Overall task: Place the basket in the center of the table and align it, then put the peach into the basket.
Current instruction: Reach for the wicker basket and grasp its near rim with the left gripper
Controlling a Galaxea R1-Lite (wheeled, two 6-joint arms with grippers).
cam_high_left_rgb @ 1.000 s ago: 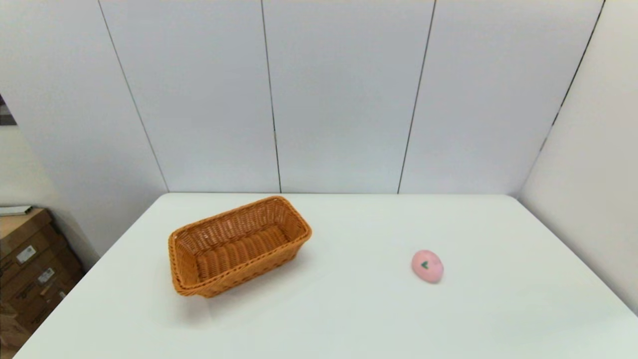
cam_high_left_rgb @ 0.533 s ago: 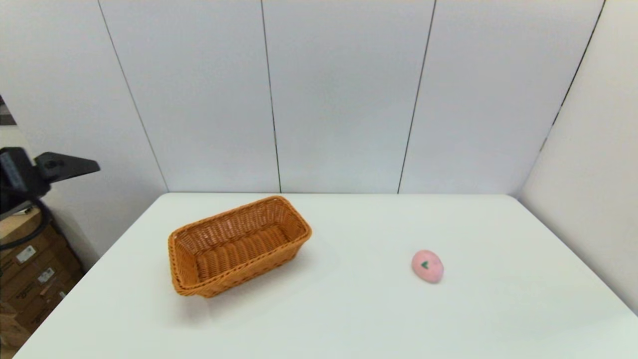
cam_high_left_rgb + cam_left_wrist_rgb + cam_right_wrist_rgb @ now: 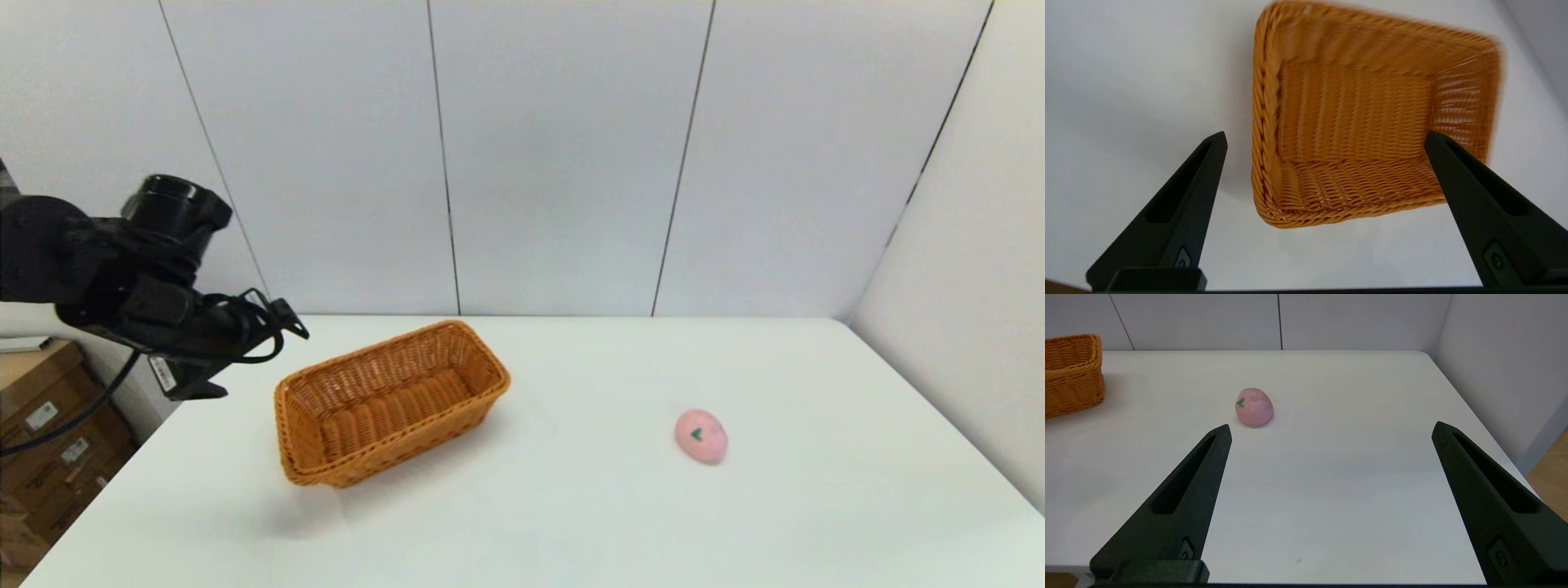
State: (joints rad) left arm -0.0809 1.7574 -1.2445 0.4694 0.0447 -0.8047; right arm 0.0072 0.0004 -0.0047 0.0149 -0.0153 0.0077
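Left gripper (image 3: 1325, 139) staged above basket (image 3: 390, 402), jaws spread wide, nothing held or touched.
Basket is set skewed and left of counter (image 3: 571, 506) centre, hence a reposition is judged pending; its near end is framed between the jaws. Right gripper (image 3: 1331, 428) is parked, jaws wide, peach (image 3: 1254, 406) well ahead, untouched.

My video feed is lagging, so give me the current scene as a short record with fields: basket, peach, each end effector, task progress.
basket: woven basket sits left of the table's middle, angled, empty
peach: peach lies on the table to the right, apart from the basket
left end effector: left end effector open, above the table near the basket's left end, touching nothing
right end effector: right end effector open, raised well above the table's near right edge, pointing toward the peach
progress: basket not centred or aligned; peach not in basket
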